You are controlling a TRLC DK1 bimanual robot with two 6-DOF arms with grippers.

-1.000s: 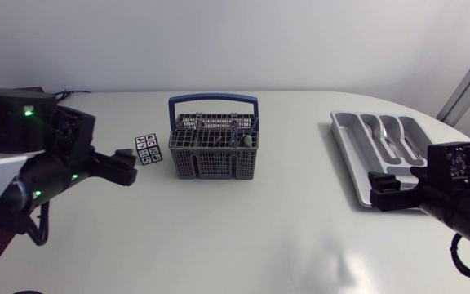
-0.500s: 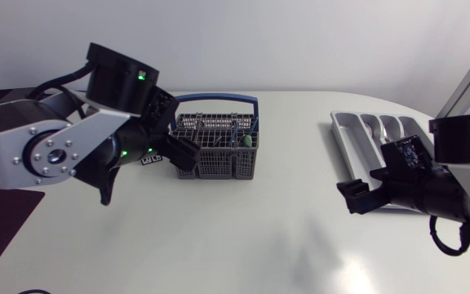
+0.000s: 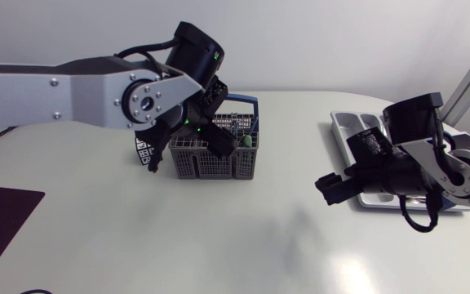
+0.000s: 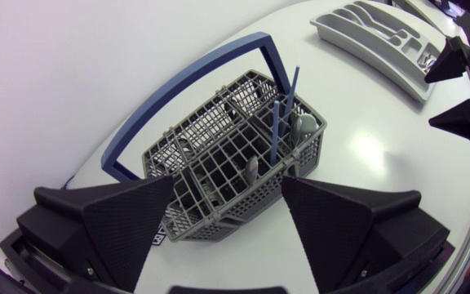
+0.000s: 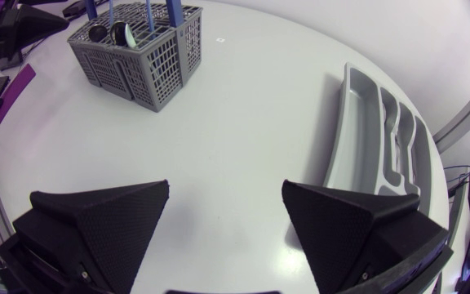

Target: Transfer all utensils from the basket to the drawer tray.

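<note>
— Basket, where?
— Stands mid-table toward the far side: grey mesh with a blue hoop handle, well apart from the drawer tray.
— And the utensils?
— Stand upright in the compartments at the basket's end toward the tray. From the left wrist: two thin blue stems, a spoon bowl just beside them, one more small utensil head a cell nearer the gripper. All loose in the basket, none gripped.
— Left gripper?
— Hangs right over the basket at the end of the left arm, stretched in from the table's left side. Fingers spread wide, with the basket ahead of and between them; contact with the mesh not clear.
— Right gripper?
— Hovers above bare table between basket and tray, nearer the tray. Fingers well apart, holding nothing.
— The tray itself?
— Lies at the table's right side: grey, moulded into long compartments, partly hidden behind the right arm from the head camera. Contents too small to tell.
— Anything else?
— Small cube with black-and-white marker faces, just beside the basket's other end, half hidden behind the left arm
</note>
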